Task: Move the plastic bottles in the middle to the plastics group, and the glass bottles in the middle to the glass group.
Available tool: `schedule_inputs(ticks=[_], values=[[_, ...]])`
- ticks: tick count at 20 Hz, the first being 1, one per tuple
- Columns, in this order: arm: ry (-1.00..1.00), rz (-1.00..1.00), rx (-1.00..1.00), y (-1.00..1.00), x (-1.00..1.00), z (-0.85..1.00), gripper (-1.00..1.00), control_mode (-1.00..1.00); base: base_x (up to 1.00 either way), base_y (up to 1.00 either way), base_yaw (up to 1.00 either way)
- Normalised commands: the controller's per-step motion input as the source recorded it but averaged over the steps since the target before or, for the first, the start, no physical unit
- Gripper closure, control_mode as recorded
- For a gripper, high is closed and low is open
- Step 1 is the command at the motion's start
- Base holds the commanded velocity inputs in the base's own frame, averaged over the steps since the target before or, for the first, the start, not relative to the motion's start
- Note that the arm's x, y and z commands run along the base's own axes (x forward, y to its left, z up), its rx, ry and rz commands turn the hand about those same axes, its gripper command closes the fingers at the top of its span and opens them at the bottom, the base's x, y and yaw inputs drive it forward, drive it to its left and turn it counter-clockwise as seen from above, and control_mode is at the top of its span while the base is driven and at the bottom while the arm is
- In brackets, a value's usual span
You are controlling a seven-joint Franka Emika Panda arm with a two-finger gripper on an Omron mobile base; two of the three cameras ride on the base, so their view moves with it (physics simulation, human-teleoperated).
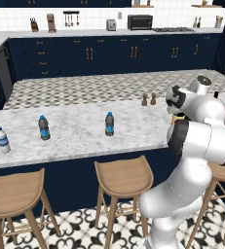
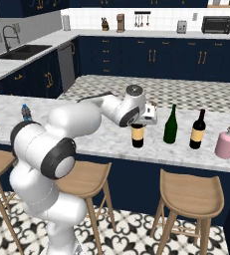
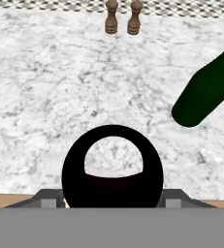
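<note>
On the white marble table (image 2: 106,142), the end effector (image 2: 145,118) grips the dark glass wine bottle with the orange label (image 2: 137,135) round its body. The plain green glass bottle (image 2: 171,125) stands close (easy to bump over), so swinging wide could topple it.

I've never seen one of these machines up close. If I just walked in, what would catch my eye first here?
Probably the big white robot arm bent over the marble counter, its gripper right above a dark wine bottle with a yellow-orange label. To that bottle's right stand a plain green wine bottle, another dark labelled wine bottle and a pink rounded bottle. Farther left on the counter stand three small water bottles.
</note>
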Motion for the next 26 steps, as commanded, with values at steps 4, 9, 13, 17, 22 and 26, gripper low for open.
schedule_inputs(ticks=[4,9,13,17,22,26], values=[[0.00,0.00,-0.02,-0.85,0.00,0.00,1.00,-1.00,0.00,0.00,0.00],[0.00,0.00,-0.01,-0.77,0.00,0.00,1.00,-1.00,0.00,0.00,0.00],[0.00,0.00,0.00,-0.51,0.00,0.00,1.00,-1.00,0.00,0.00,0.00],[0.00,0.00,0.00,-0.30,0.15,0.00,1.00,-1.00,0.00,0.00,0.00],[0.00,0.00,0.00,-0.14,0.14,-0.04,1.00,-1.00,0.00,0.00,0.00],[0.00,0.00,0.00,-0.16,0.20,-0.12,1.00,-1.00,0.00,0.00,0.00]])
